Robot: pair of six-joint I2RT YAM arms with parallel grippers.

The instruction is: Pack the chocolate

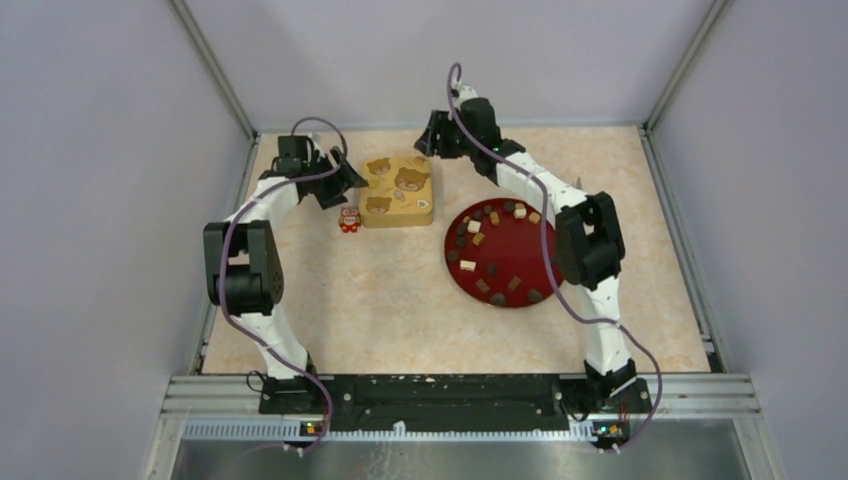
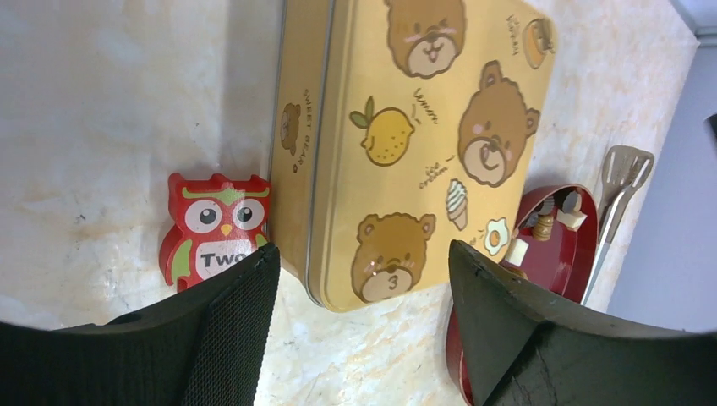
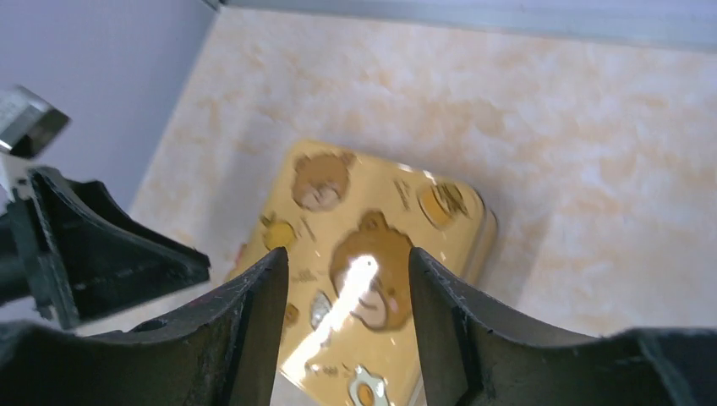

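Brown and cream chocolate (image 1: 467,265) on red plate (image 1: 505,250), left tool (image 2: 362,255), right tool (image 3: 347,255) gaping empty

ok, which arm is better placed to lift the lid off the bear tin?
Left, probably. The left gripper is open beside a corner of the tin, with the rim of the lid showing between its fingers. The right gripper, also open, hangs farther off, looking down on the top.
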